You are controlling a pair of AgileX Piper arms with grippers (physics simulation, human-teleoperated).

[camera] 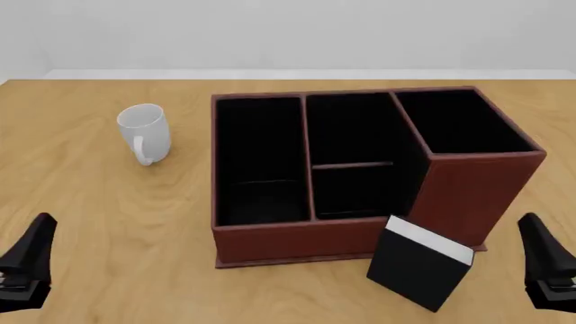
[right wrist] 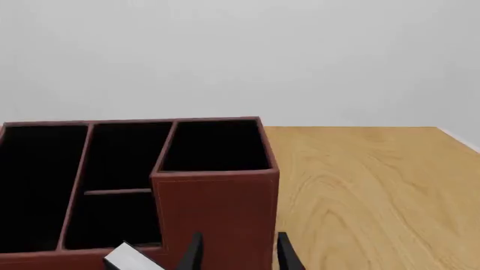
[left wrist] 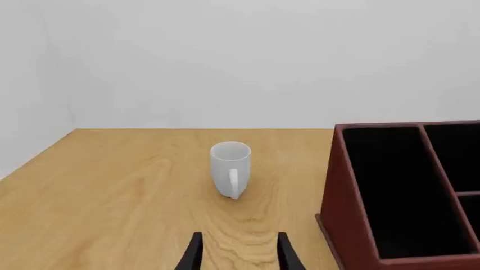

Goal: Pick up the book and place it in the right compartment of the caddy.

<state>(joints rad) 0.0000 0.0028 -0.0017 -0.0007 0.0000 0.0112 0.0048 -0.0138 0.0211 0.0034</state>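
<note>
The black book [camera: 419, 265] with white page edges lies on the table just in front of the caddy [camera: 297, 239], under its right end. Only a white corner of the book [right wrist: 129, 258] shows in the right wrist view. The reddish-brown caddy has a tall right compartment [camera: 459, 123], also seen as the right compartment [right wrist: 216, 146] from the right wrist. My left gripper [camera: 29, 260] hovers at the near left, open and holding nothing. My right gripper [camera: 547, 263] sits at the near right, open, a little to the right of the book.
A white mug [camera: 146, 132] stands left of the caddy, straight ahead of the left gripper [left wrist: 238, 253]. The caddy's long narrow left section [camera: 261, 158] and split middle section [camera: 353, 152] are black-lined. A white wall closes off the table's far edge.
</note>
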